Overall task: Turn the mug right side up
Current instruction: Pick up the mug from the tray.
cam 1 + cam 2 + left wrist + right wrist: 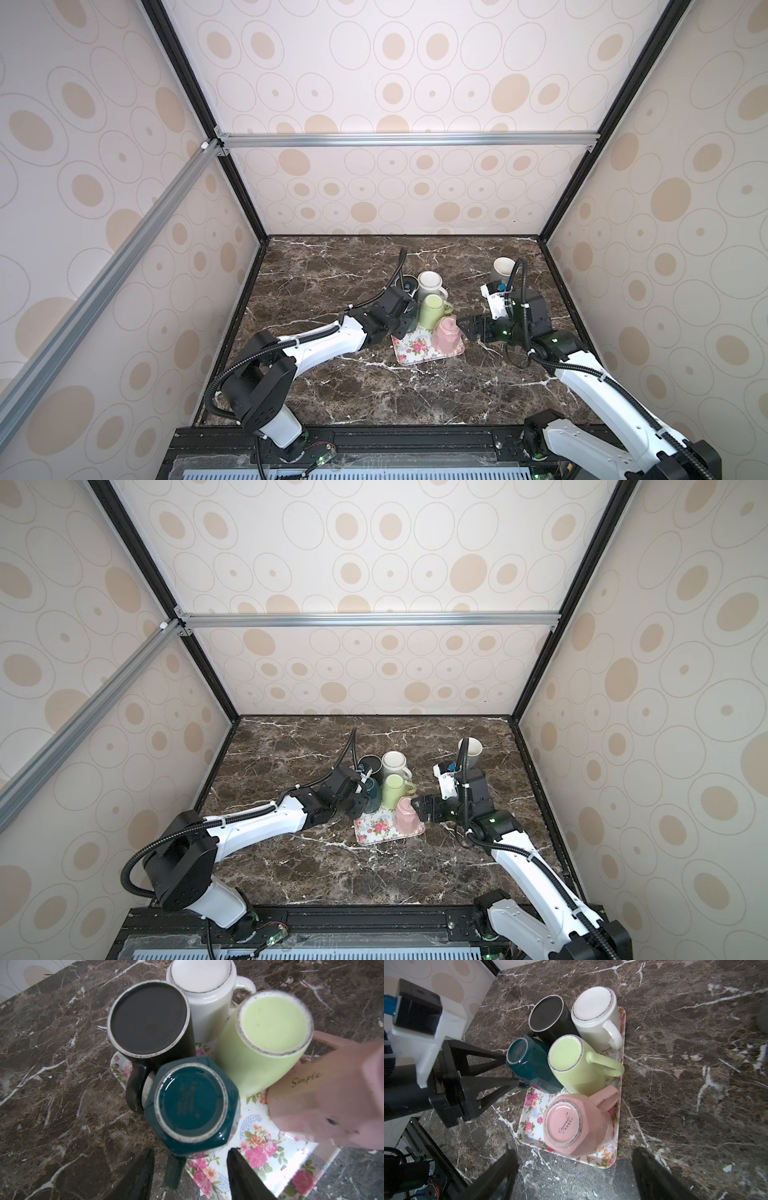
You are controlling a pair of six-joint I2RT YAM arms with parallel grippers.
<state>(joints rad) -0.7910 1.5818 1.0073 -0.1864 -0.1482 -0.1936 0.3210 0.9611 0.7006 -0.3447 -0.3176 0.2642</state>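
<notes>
Several mugs stand upside down on a floral tray (pixel 529 1126). At the tray's left edge is the dark teal mug (pixel 191 1101), with its handle (pixel 174 1167) pointing at my left gripper (pixel 192 1151). The black fingers (pixel 143 1174) stand on either side of that handle, and a gap shows on each side. The right wrist view also shows the left gripper (pixel 511 1069) at the teal mug (pixel 529 1064). My right gripper (pixel 575 1150) hangs open just to the right of the pink mug (pixel 571 1124), with nothing between its fingers.
A black mug (pixel 147 1018), a white mug (pixel 207 991) and a light green mug (pixel 270 1028) crowd the tray behind the teal one, all bottom up. A grey mug (pixel 502 268) stands upright at the back right of the marble table (pixel 374 395).
</notes>
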